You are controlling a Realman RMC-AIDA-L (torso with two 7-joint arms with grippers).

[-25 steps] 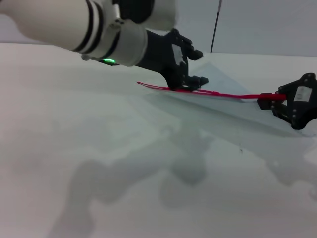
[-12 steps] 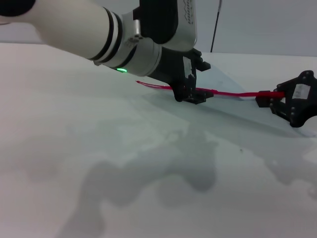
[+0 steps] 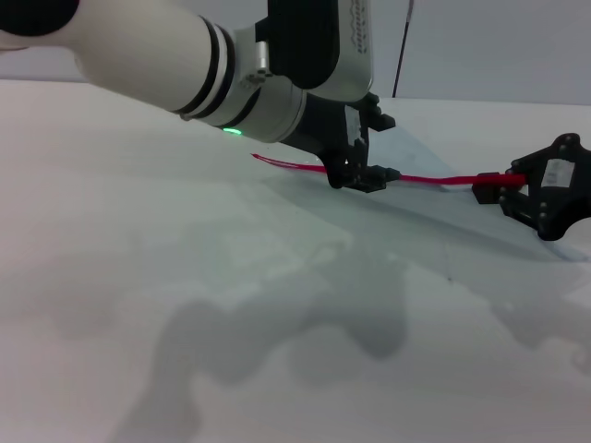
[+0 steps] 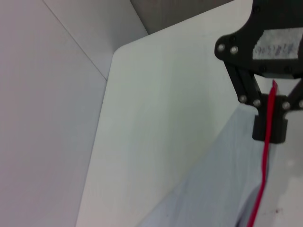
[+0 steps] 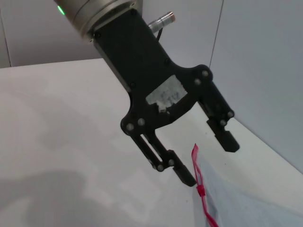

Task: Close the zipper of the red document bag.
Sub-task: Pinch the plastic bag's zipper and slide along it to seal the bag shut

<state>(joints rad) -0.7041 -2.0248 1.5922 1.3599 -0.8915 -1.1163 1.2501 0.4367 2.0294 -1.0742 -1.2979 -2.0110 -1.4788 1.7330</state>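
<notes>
The red document bag (image 3: 434, 214) lies flat and pale blue-grey on the white table, its zipper (image 3: 434, 179) a thin red strip along the raised near edge. My left gripper (image 3: 363, 173) is open and straddles that strip partway along. In the right wrist view its fingers (image 5: 183, 174) stand apart on either side of the zipper (image 5: 199, 179), above the bag (image 5: 236, 208). My right gripper (image 3: 503, 190) is shut on the zipper's right end. The left wrist view shows it (image 4: 270, 128) pinching the strip (image 4: 264, 165) beside the bag (image 4: 218, 184).
The white table (image 3: 138, 277) stretches wide to the left and toward me, crossed by arm shadows. A thin dark seam runs down the grey wall at the back. The table's far corner (image 4: 118, 49) meets the wall.
My left gripper has slid to the right along the zipper, toward my right gripper, and its arm has swung further over the table. My right gripper has held its place on the strip's end.
</notes>
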